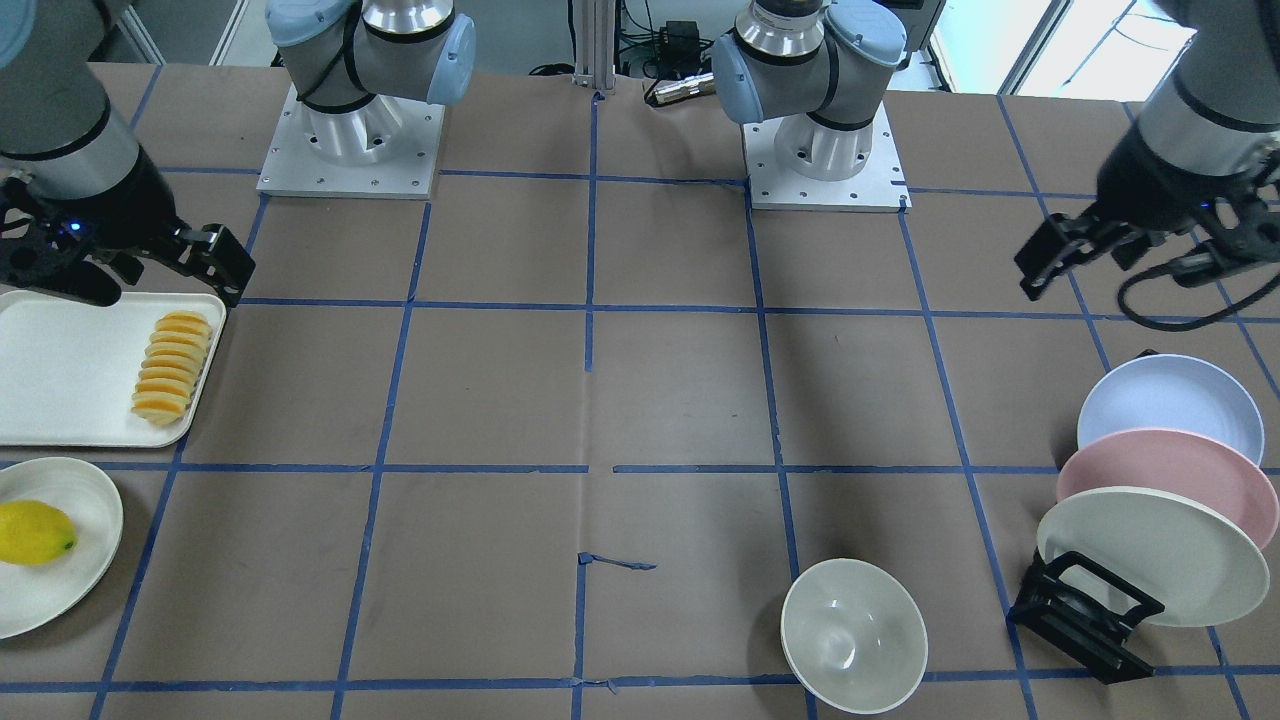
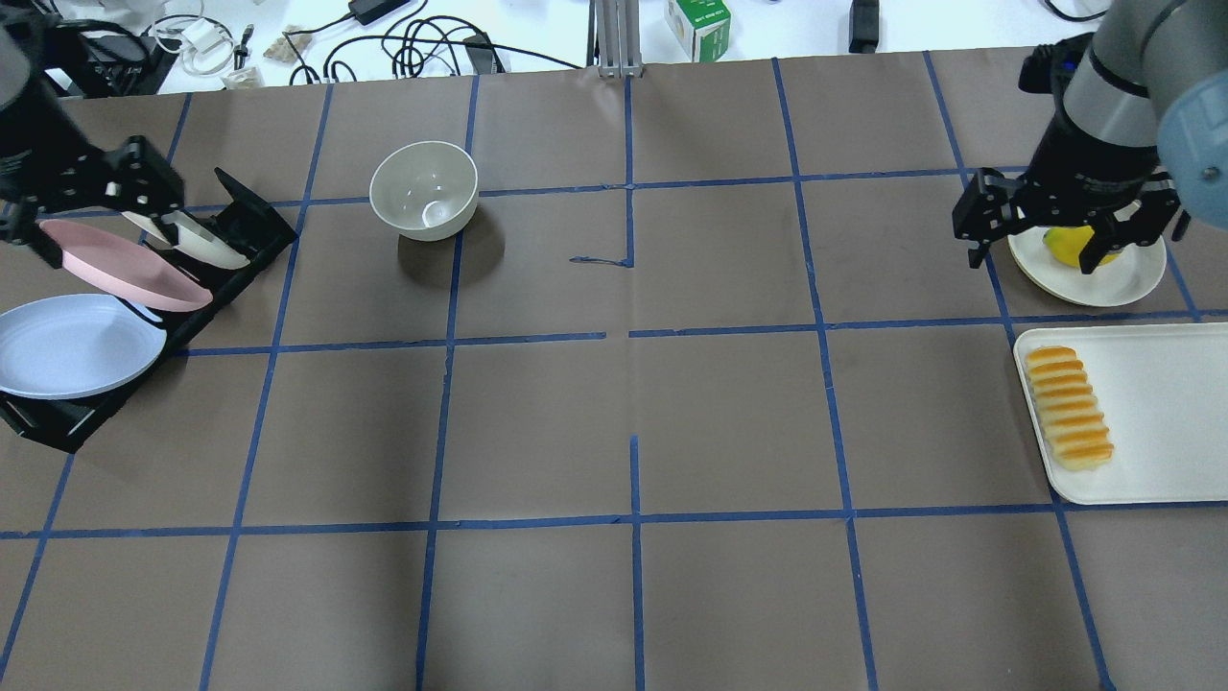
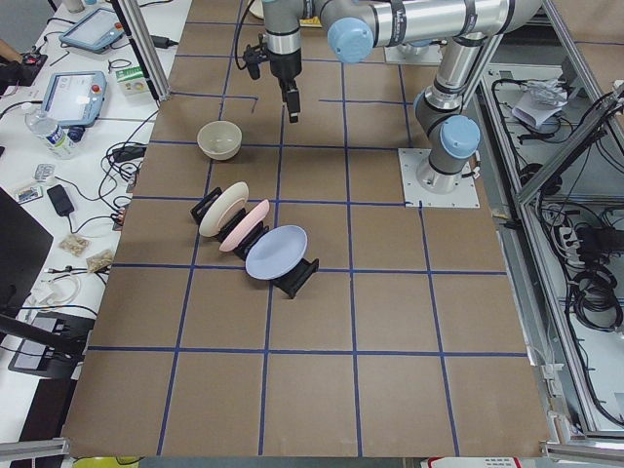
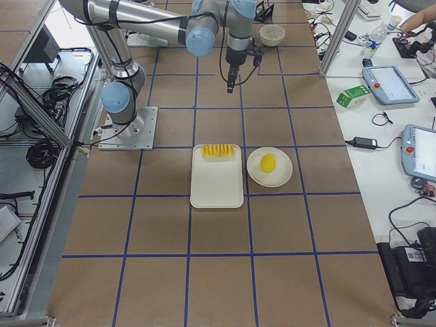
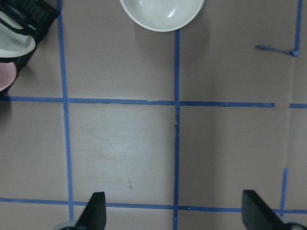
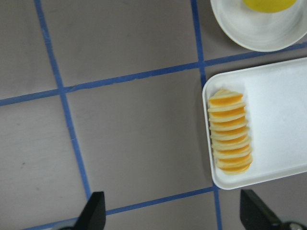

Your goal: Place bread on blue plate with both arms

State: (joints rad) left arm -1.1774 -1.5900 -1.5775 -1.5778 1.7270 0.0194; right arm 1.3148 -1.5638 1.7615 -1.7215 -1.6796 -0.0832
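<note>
Seeing the right tool [image 6: 175, 211] and left tool [image 5: 175, 211] both spread and empty, I'd pinch the bread [image 2: 1068, 408], frame right, across its narrow width, then fetch the blue plate [image 2: 67, 345], frame left.

Bright, even light; soft shadows

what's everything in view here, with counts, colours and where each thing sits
bread: one, orange-yellow sliced loaf, on the tray's edge nearest table centre
tray: one, white, robot's right end
lemon: one, yellow, on the lemon's plate
lemon's plate: one, cream-white, beside the tray
bowl: one, cream-white, far side, left of centre
rack: one, black, robot's left end
blue plate: one, pale blue, in the rack
pink plate: one, pink, middle of the rack
cream plate: one, cream-white, in the rack
arms: two, grey, light blue caps
left tool: black, open, near the rack
right tool: black, open, near the tray
</note>
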